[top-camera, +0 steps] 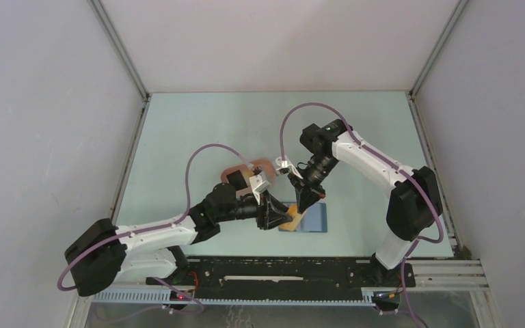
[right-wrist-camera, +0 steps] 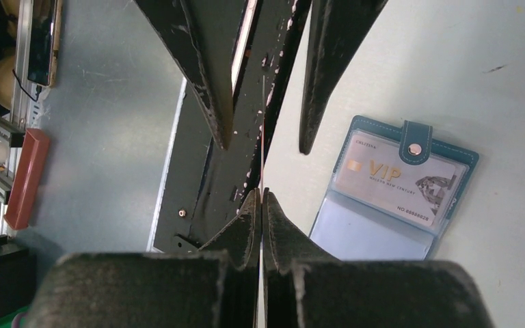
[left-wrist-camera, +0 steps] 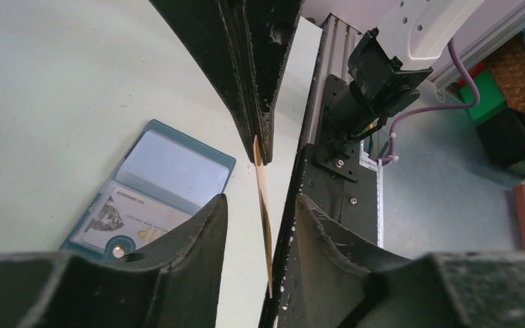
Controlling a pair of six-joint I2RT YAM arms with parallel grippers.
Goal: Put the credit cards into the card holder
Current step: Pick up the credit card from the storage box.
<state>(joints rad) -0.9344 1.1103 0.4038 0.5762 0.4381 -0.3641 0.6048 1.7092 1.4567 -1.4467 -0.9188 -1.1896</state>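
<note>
Right gripper [right-wrist-camera: 261,195] is clamped shut on the yellow-orange card [left-wrist-camera: 263,198], holding it in the air above the open card holder [top-camera: 312,219]. Left gripper [left-wrist-camera: 260,202] straddles the card half-open, not gripping yet — looks like a handover for a better slotting angle.

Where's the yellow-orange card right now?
Top view: the yellow-orange card is near the table's front centre, above the left edge of the open card holder. It is pinched in the right hand, with the left hand open around it.
</note>
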